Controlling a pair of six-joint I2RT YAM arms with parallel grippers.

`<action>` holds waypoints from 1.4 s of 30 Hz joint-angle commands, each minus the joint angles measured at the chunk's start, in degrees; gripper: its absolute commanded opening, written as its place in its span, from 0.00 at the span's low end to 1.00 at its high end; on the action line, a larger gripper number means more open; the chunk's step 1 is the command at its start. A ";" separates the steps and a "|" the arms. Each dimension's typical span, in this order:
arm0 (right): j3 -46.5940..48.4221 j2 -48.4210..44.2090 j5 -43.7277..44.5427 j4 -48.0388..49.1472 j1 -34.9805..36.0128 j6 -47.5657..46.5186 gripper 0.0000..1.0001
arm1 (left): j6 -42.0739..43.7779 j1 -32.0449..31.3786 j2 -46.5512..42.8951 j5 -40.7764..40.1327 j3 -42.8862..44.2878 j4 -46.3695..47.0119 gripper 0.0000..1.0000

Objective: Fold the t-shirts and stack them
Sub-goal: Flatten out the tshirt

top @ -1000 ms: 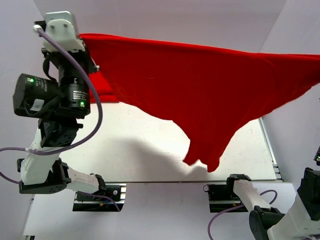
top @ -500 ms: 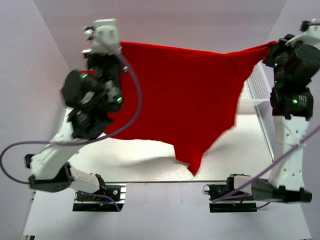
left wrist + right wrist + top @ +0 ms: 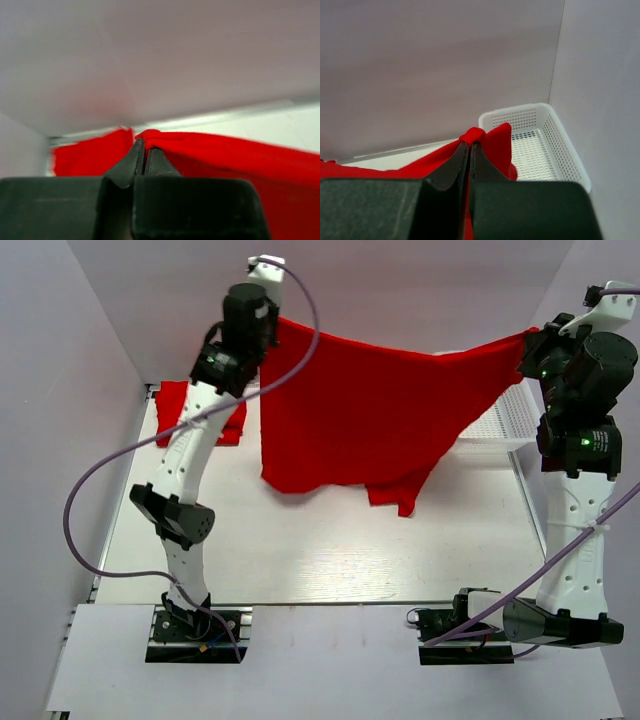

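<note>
A red t-shirt (image 3: 370, 405) hangs spread in the air between my two grippers, its lower edge drooping to the table at the back. My left gripper (image 3: 276, 324) is shut on its upper left corner; in the left wrist view the jaws (image 3: 144, 146) pinch a fold of the red cloth (image 3: 225, 152). My right gripper (image 3: 529, 341) is shut on the upper right corner, with the bunched cloth (image 3: 492, 137) poking out above the closed fingertips (image 3: 470, 143). A second red t-shirt (image 3: 205, 418) lies flat at the back left, partly behind my left arm.
A white mesh basket (image 3: 505, 420) stands at the back right, under the shirt's right corner; it looks empty in the right wrist view (image 3: 540, 147). Pale walls close in the table on the left, the back and the right.
Both arms have swung toward each other and down with the shirt. The left gripper went right. The shirt now hangs lower and narrower, its hem down at the table.
</note>
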 commanded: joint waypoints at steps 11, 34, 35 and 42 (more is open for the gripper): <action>2.32 -4.88 6.27 -1.13 -0.31 -4.38 0.00 | -13.90 10.64 -18.46 33.23 -3.84 -7.09 0.00; 25.88 -20.27 12.26 -8.10 -0.40 -5.09 0.00 | -14.94 10.64 -46.18 39.56 -0.67 -9.64 0.00; 25.62 -20.10 11.91 -7.74 -0.40 -5.09 0.00 | -14.95 10.64 -46.18 39.56 -0.68 -9.64 0.00; 9.38 -19.21 6.74 -3.26 -0.31 -1.93 0.00 | -14.24 10.64 -47.06 29.39 -17.76 -6.31 0.00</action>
